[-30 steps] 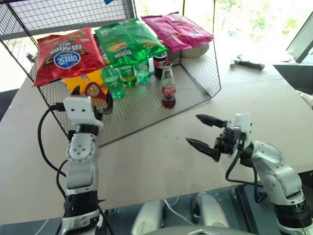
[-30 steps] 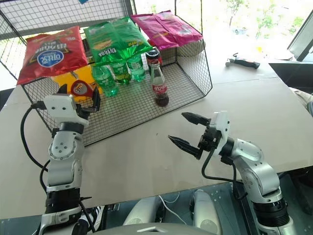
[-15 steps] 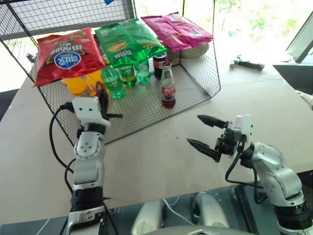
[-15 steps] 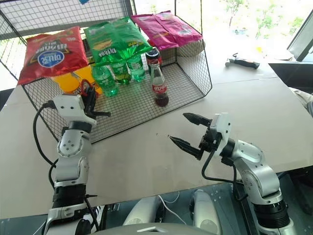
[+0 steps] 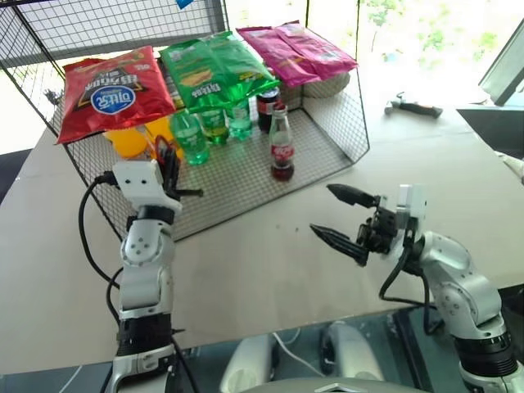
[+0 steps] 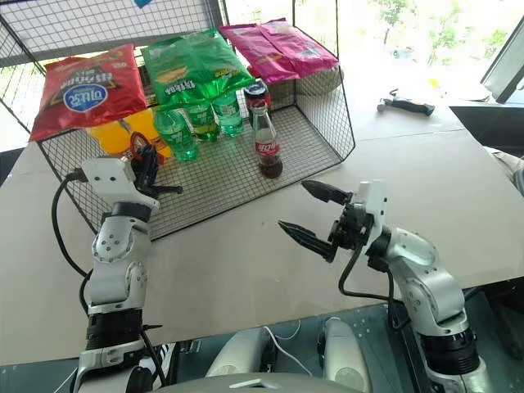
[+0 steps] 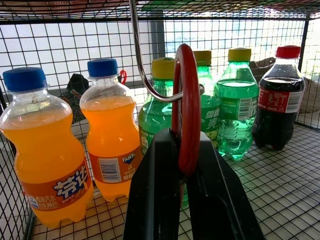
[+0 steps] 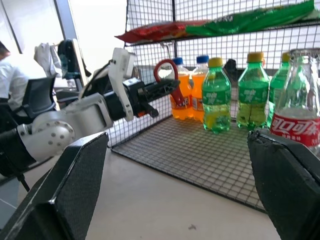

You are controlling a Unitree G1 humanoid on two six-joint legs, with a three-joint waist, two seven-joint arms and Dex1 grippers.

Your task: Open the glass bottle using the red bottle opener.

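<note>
My left gripper (image 7: 182, 165) is clamped on the red bottle opener (image 7: 187, 107), fingers pressed flat against its handle so the ring head stands up above my fingertips, edge-on to my wrist camera. It hangs on a thin metal hook (image 7: 145, 75) inside the wire rack (image 5: 327, 143), and I judge the grip sits low on the handle precisely so the ring is free to slide off that hook. From the opener, the two orange soda bottles (image 7: 82, 145) stand at about nine o'clock, the green bottles (image 7: 225, 105) at two o'clock, and the dark bottle with the red cap (image 7: 277, 107) out at three. The glass bottle (image 5: 281, 147) stands upright on the rack's mesh floor, near the front, roughly at two o'clock from my left gripper in the head view and well apart from it; its cap looks to be on, though that is hard to tell. My right gripper (image 5: 344, 217) hovers over the bare table (image 5: 246, 262) with its fingers spread wide and nothing between them, pointing across toward the rack. That wide stance suits what I expect comes next: taking the bottle's body and steadying it while the opener works the cap. For now, opener secured, bottle untouched.
</note>
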